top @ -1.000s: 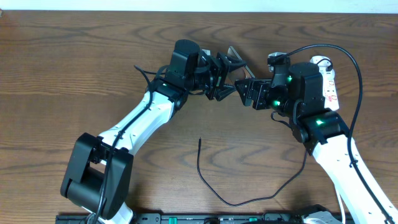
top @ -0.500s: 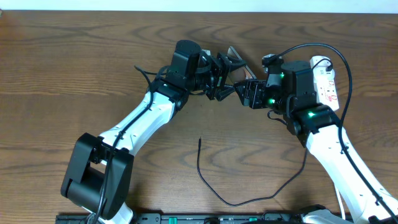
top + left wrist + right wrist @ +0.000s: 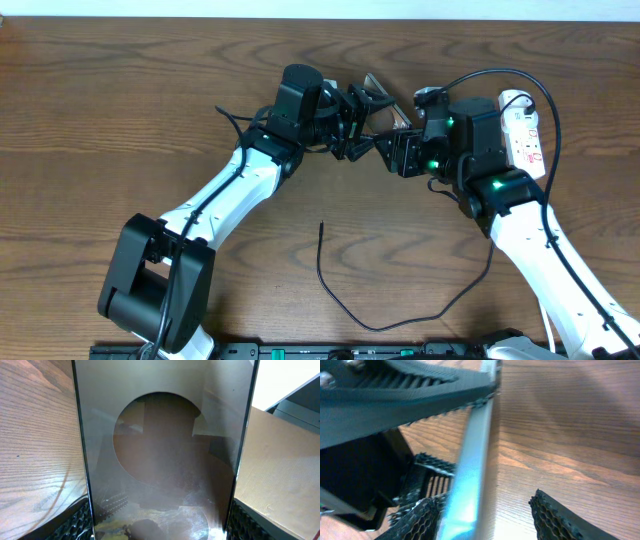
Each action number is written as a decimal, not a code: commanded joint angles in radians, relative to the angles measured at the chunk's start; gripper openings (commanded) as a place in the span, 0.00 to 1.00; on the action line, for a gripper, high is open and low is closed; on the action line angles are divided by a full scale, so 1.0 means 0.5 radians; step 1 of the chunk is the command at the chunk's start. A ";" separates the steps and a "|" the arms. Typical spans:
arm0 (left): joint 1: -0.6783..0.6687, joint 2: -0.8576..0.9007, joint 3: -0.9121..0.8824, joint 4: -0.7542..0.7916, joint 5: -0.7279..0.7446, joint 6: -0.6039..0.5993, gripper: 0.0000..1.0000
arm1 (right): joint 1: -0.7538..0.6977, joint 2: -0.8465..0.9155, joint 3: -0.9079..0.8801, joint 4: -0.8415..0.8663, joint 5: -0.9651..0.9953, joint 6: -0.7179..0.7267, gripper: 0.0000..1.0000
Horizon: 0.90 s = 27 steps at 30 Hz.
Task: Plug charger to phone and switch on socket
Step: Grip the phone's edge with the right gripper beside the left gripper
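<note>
My left gripper (image 3: 352, 124) is shut on the phone (image 3: 379, 98) and holds it tilted up off the table. In the left wrist view the phone's glossy dark face (image 3: 165, 455) fills the frame between the two fingers (image 3: 160, 527). My right gripper (image 3: 397, 151) is open right beside it. In the right wrist view the phone's thin edge (image 3: 475, 460) stands between the right fingers (image 3: 487, 520), near the left one. The charger (image 3: 345, 305) lies loose on the table, its tip (image 3: 321, 227) apart from both grippers. The socket (image 3: 527, 132) lies at the far right.
The left arm (image 3: 225, 195) crosses the table's left middle, and the right arm (image 3: 545, 250) runs along the right side. A thick black robot cable (image 3: 520, 75) arcs over the socket. The left gripper's black finger (image 3: 395, 395) fills the top of the right wrist view.
My right gripper has moved left, closing in on the phone's lower edge. The left gripper and phone have stayed still. The charger has not moved.
</note>
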 commanded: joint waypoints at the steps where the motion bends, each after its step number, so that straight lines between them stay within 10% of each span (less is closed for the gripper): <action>1: -0.005 -0.012 0.037 0.021 0.003 -0.002 0.07 | 0.049 0.005 0.049 0.008 -0.008 -0.063 0.55; 15: -0.006 -0.012 0.037 -0.007 -0.018 -0.002 0.07 | 0.054 0.005 0.049 0.016 -0.008 -0.066 0.38; 27: -0.008 -0.012 0.037 -0.008 -0.017 0.006 0.07 | 0.054 0.005 0.049 0.016 -0.008 -0.066 0.01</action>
